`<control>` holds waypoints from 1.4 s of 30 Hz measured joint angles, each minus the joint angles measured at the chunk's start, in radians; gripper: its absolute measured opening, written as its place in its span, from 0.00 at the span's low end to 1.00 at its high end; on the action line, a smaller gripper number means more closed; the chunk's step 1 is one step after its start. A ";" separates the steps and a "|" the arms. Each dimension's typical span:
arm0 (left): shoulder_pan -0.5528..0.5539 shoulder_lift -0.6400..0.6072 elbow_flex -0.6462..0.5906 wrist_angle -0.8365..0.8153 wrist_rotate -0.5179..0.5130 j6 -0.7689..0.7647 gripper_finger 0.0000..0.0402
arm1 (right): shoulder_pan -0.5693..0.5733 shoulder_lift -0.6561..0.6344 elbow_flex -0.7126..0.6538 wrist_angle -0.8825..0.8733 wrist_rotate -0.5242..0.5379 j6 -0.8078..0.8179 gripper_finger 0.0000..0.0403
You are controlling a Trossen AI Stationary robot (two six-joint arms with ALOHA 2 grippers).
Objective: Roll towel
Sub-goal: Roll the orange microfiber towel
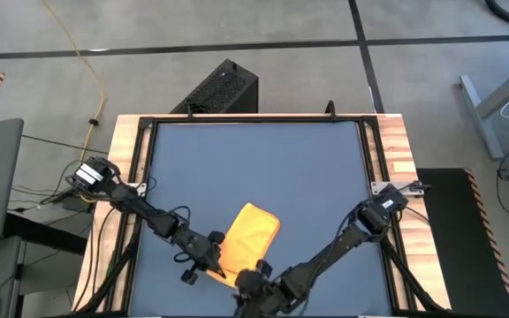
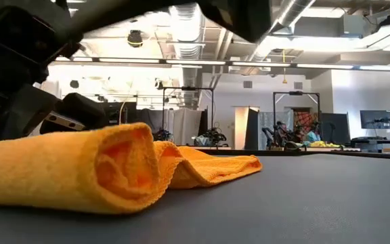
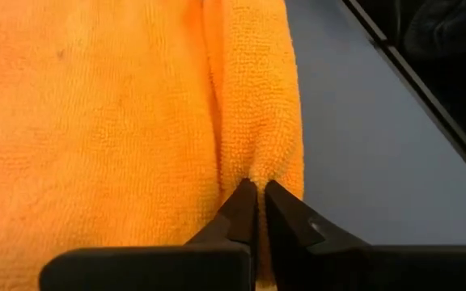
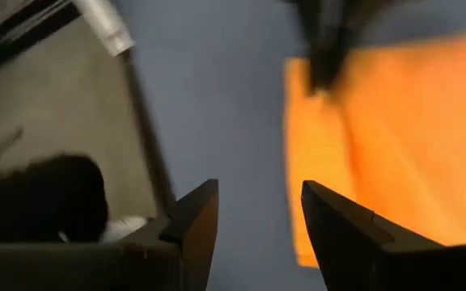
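The yellow towel (image 1: 253, 231) lies on the dark blue tabletop near its front edge. Its near part is rolled up into a thick roll (image 2: 120, 169), and the flat rest (image 2: 215, 163) lies spread behind the roll. My left gripper (image 3: 257, 194) is shut at the roll's left end. In the right wrist view my right gripper (image 4: 257, 214) stands open above bare tabletop, just off the towel's (image 4: 379, 137) edge, with nothing between its fingers. My left gripper pinches a small pucker of cloth (image 3: 253, 171) on the rolled edge between its two fingertips. The fingers slant down from the table's left and far side and point along the roll. The roll rests on the table and is not lifted.
A wooden frame (image 1: 126, 168) borders the tabletop. A black box (image 1: 221, 87) stands on the floor beyond the far edge. The blue surface (image 1: 254, 159) stretches bare beyond the towel toward the far edge.
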 joint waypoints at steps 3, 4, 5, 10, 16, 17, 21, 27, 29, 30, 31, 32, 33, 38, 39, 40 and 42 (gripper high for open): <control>0.012 0.000 0.001 -0.012 0.041 -0.021 0.00 | 0.023 0.034 0.001 0.061 0.019 -0.189 0.51; 0.014 0.000 0.001 -0.020 0.044 -0.027 0.00 | 0.027 0.047 0.000 0.063 0.021 -0.230 0.51; 0.016 0.000 0.001 -0.028 0.045 -0.035 0.00 | 0.031 0.058 -0.001 0.061 0.024 -0.258 0.51; 0.018 0.000 0.001 -0.060 0.047 -0.049 0.00 | 0.029 0.099 -0.001 0.034 0.052 -0.325 0.51; 0.019 0.000 0.001 -0.062 0.056 -0.049 0.00 | 0.022 0.109 -0.001 0.032 0.066 -0.388 0.51; 0.019 0.000 0.001 -0.062 0.057 -0.049 0.00 | 0.023 0.106 0.000 0.033 0.067 -0.397 0.51; 0.019 0.000 0.001 -0.061 0.057 -0.049 0.00 | 0.029 0.103 0.015 0.025 0.072 -0.431 0.51; 0.023 0.000 0.000 -0.058 0.064 -0.049 0.00 | 0.029 0.096 0.040 -0.014 0.106 -0.473 0.51; 0.023 0.000 0.000 -0.057 0.067 -0.049 0.00 | 0.029 0.097 0.039 -0.040 0.123 -0.477 0.51; 0.023 0.000 0.000 -0.057 0.070 -0.049 0.00 | 0.028 0.097 0.039 -0.048 0.125 -0.478 0.51; 0.023 0.000 0.000 -0.057 0.073 -0.049 0.00 | 0.027 0.097 0.039 -0.057 0.125 -0.477 0.51; 0.023 0.000 0.000 -0.057 0.074 -0.049 0.00 | 0.026 0.100 0.039 -0.064 0.126 -0.473 0.51; 0.023 0.000 0.000 -0.057 0.075 -0.049 0.00 | 0.024 0.104 0.039 -0.066 0.129 -0.471 0.51; 0.024 0.000 0.000 -0.057 0.080 -0.046 0.00 | 0.014 0.108 0.033 -0.083 0.132 -0.464 0.51; 0.024 0.000 0.000 -0.057 0.084 -0.046 0.00 | 0.013 0.108 0.033 -0.082 0.134 -0.465 0.51; 0.025 0.000 0.000 -0.057 0.090 -0.046 0.00 | 0.011 0.108 0.033 -0.083 0.133 -0.465 0.51; 0.026 0.000 0.000 -0.057 0.094 -0.046 0.00 | 0.010 0.117 0.033 -0.075 0.128 -0.464 0.51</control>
